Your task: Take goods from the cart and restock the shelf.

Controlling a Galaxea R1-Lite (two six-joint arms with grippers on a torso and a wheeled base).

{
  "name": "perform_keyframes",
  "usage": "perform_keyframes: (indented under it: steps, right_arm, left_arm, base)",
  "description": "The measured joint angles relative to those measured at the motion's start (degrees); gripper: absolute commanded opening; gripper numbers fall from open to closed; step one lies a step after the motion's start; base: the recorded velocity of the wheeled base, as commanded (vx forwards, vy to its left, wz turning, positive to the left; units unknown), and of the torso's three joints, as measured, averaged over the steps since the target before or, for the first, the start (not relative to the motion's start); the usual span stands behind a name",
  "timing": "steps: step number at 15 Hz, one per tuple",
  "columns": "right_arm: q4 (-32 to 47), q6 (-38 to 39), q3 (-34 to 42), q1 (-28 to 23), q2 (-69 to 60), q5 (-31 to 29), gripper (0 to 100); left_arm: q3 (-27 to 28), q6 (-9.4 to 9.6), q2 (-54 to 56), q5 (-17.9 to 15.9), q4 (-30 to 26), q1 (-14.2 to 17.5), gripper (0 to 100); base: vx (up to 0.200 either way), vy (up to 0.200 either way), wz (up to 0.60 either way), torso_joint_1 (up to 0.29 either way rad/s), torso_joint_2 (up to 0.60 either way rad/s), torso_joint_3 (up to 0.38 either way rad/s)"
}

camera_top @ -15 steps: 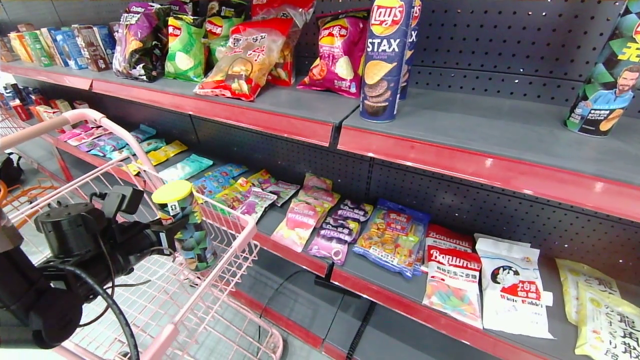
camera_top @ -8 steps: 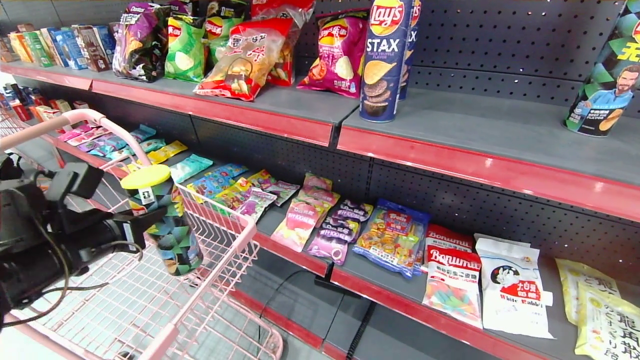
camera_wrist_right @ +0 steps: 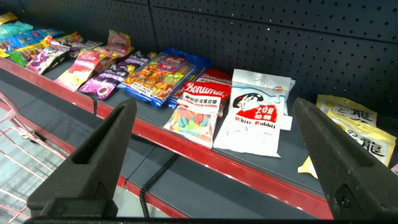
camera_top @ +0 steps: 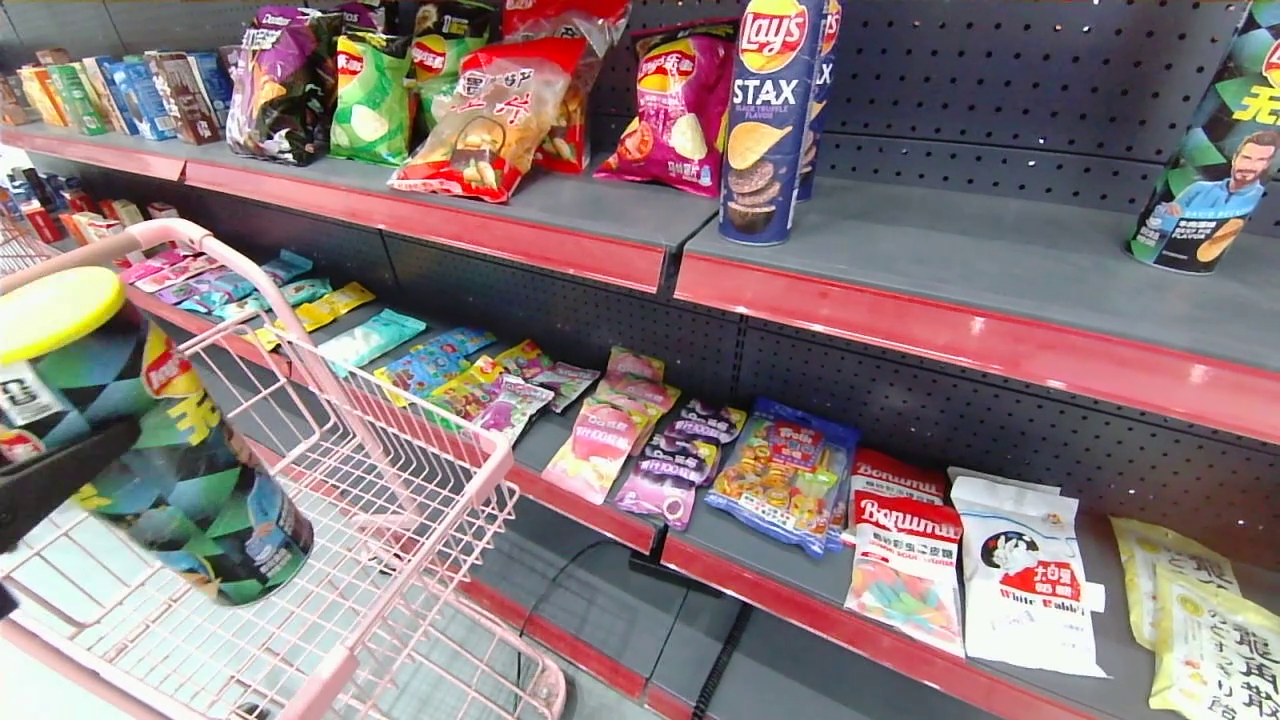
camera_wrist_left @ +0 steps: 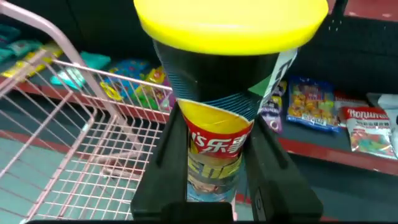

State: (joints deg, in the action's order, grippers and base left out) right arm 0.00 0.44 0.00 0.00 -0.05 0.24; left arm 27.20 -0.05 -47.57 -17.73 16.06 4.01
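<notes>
Now held: chip canister (camera_top: 150,450) (camera_wrist_left: 217,124), black and green with a yellow lid on top, nearly upright, its lid leaning left, away from the shelves, at the left edge of the head view.
Left end effector (camera_wrist_left: 214,180): closed on the canister's body below the lid, one dark finger (camera_wrist_left: 165,155) on each side.
Cart (camera_top: 440,420): pink wire basket just beside and below the canister, which is raised against it.
Right end effector (camera_wrist_right: 214,109): fingers spread wide, gripping nothing, facing the lower shelf (camera_wrist_right: 205,165).
Upper shelf (camera_top: 950,250): a tall blue chip can (camera_top: 765,120) stands near the middle, a black and green can (camera_top: 1210,160) like the held one at the right edge, and chip bags (camera_top: 480,110) to the left.
Lower shelf contents: candy bags (camera_top: 790,470) lying flat in rows.
</notes>
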Motion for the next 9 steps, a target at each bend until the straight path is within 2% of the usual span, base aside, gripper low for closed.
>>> perform_keyframes:
  steps: [2, 5, 9]
  right_arm:
    - [0.0, 0.0, 0.0, 0.0, 0.0, 0.0, 100]
    - [0.0, 0.0, 0.0, 0.0, 0.0, -0.02, 100]
    - [0.02, 0.0, 0.0, 0.0, 0.0, 0.0, 100]
  left_arm:
    - [-3.17, 0.05, 6.25, 2.18, -0.98, 0.06, 0]
    - [-4.9, 0.26, 11.35, 6.27, -0.9, 0.09, 0]
    - [-5.18, 0.62, 14.03, 6.64, -0.89, 0.09, 0]
  base:
    - [0.0, 0.0, 0.0, 0.058, -0.24, -0.171]
    - [0.0, 0.0, 0.0, 0.128, -0.44, -0.307]
    - [0.0, 0.0, 0.0, 0.167, -0.51, -0.339]
